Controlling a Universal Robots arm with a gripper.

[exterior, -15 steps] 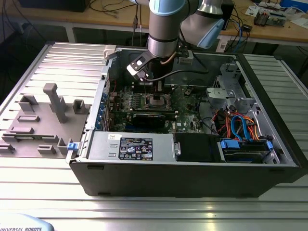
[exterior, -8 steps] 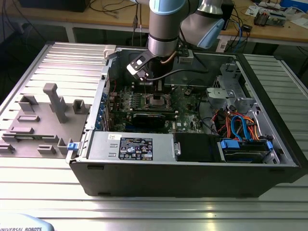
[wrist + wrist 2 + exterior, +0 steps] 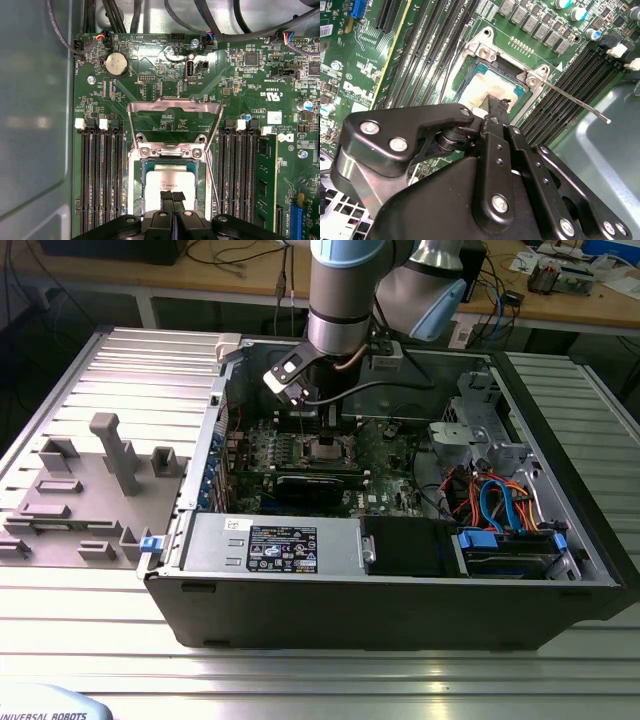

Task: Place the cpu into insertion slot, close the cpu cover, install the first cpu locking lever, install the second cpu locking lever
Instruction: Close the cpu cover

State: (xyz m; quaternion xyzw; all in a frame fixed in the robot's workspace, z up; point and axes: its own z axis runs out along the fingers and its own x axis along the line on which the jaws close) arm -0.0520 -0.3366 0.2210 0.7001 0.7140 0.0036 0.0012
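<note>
The cpu (image 3: pixel 169 181) lies flat in the insertion slot (image 3: pixel 134 175), its silver-grey top showing in both wrist views (image 3: pixel 487 85). My gripper (image 3: pixel 172 196) is shut, its black fingertips (image 3: pixel 498 104) pressed together just over the chip's middle with nothing between them. The cpu cover (image 3: pixel 175 106) stands open, swung back from its hinge away from the slot. One thin locking lever (image 3: pixel 575 102) sticks out sideways from the slot's rim (image 3: pixel 481 50); the other wire lever (image 3: pixel 215 170) runs along the slot's side. In the exterior view the gripper (image 3: pixel 325 430) reaches down onto the motherboard (image 3: pixel 385 455).
Rows of black memory slots (image 3: pixel 100 175) flank the socket on both sides. A black graphics card (image 3: pixel 318 485) lies in front of the socket. Cables (image 3: pixel 495 505) and drive bays fill the case at the exterior view's right. A grey fixture block (image 3: pixel 95 490) sits outside the case.
</note>
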